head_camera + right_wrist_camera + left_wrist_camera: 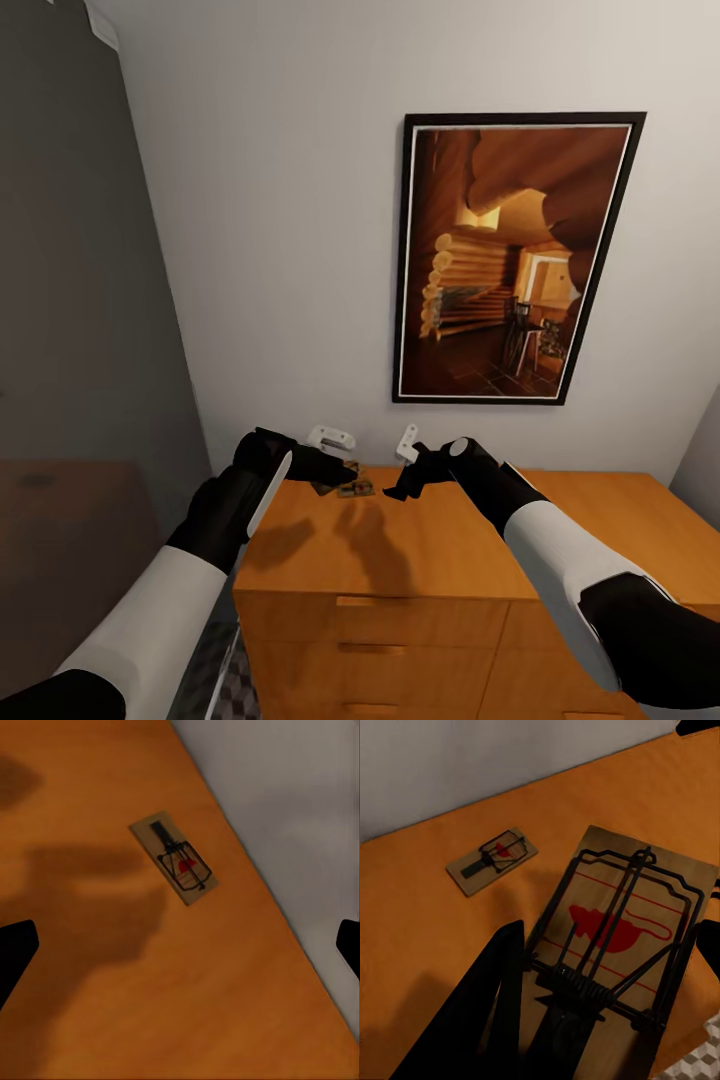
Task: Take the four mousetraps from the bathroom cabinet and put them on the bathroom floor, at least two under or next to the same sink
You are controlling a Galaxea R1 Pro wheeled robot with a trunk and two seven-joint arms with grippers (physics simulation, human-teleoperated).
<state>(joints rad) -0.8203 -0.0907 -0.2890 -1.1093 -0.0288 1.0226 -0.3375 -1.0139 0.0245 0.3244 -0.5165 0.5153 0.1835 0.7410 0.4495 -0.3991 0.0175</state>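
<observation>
The cabinet (470,560) is orange-brown wood with a flat top, and both arms reach over its back left part. In the left wrist view a mousetrap (622,922) fills the space between the two dark fingers of my left gripper (611,934), which is shut on it. A second mousetrap (491,859) lies flat on the top near the wall, seen as a small board (356,489) in the head view and as a mousetrap (174,859) in the right wrist view. My left gripper (335,467) sits just left of it. My right gripper (400,490) hovers open to its right.
A framed picture (515,255) of a log interior hangs on the white wall above the cabinet. Two small white pieces at the grippers are parts of my own wrists. Drawer fronts with bar handles (370,602) face me. Patterned floor tiles (225,680) show at the cabinet's lower left.
</observation>
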